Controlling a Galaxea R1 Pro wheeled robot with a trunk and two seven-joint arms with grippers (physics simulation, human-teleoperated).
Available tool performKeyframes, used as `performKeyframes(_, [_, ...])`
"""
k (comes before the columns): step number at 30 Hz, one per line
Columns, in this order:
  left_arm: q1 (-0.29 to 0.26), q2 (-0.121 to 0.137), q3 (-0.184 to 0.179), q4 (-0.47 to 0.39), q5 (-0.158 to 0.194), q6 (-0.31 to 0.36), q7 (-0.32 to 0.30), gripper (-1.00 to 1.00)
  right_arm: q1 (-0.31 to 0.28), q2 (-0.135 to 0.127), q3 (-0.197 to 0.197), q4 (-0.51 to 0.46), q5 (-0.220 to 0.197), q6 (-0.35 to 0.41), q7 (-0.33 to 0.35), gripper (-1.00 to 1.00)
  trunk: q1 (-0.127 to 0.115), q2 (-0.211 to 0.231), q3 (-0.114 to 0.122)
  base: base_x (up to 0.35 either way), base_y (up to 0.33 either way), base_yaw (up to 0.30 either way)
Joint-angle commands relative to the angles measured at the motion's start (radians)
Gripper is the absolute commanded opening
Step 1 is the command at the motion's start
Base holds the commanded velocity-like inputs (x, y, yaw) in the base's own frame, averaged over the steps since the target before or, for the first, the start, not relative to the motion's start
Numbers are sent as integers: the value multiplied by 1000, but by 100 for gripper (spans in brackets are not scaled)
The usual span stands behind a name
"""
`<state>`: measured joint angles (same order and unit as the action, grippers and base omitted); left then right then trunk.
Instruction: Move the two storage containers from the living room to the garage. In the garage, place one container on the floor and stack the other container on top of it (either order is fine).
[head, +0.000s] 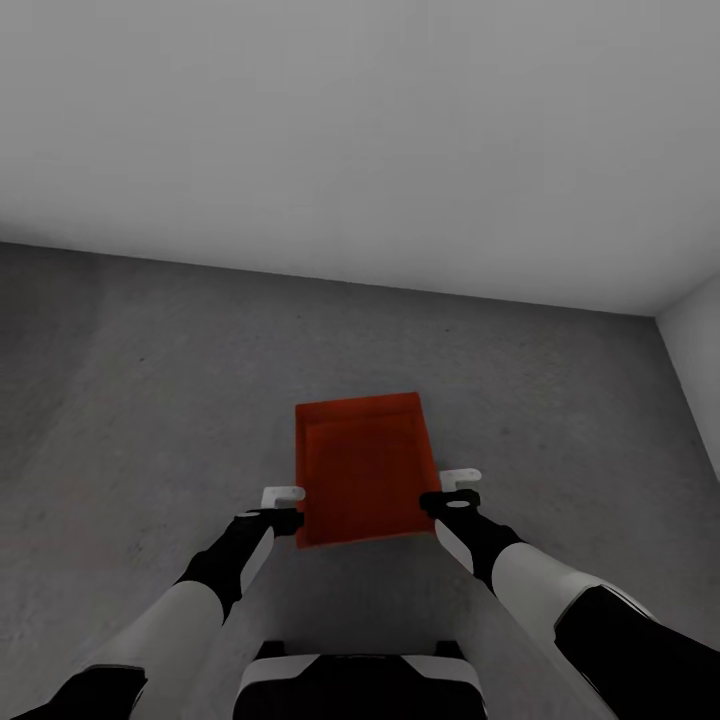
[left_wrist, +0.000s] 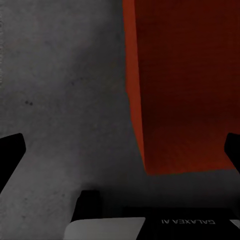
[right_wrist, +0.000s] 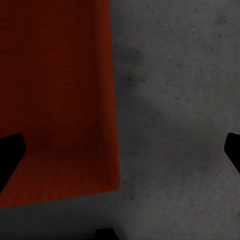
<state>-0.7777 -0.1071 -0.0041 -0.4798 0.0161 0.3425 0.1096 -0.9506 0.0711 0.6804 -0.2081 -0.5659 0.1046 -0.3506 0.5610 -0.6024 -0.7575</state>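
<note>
I am flanking the bin (head: 362, 470) on the floor (head: 150, 400); both jaws are standing spread, one each side. I am not lowering it now.

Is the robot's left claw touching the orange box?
Cannot tell. In the head view the left claw sits right at the side of the orange box, but no clear contact or gap shows. The left wrist view does not settle it either.

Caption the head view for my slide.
Both arms flank an orange-red storage container on the grey concrete floor near a white wall.
</note>
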Motion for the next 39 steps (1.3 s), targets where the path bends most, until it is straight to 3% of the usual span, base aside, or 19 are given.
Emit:
performKeyframes(1, [0, 0, -1, -2, 2, 6, 4, 100, 0, -1, 8, -2, -4, 7, -7, 100, -4, 6, 2, 0, 0, 0])
performKeyframes(8, [0, 0, -1, -2, 2, 6, 4, 100, 0, -1, 8, -2, -5, 7, -7, 100, -30, 55, 24, 0, 0, 0])
performKeyframes(19, [0, 0, -1, -8, 1, 6, -5, 100, 0, -1, 8, -2, -5, 7, -7, 100, -30, 55, 24, -9, 0, 0])
performKeyframes(39, [0, 0, -1, -6, 1, 5, -7, 100, 0, -1, 8, -2, -5, 7, -7, 100, -30, 55, 24, -298, 0, 0])
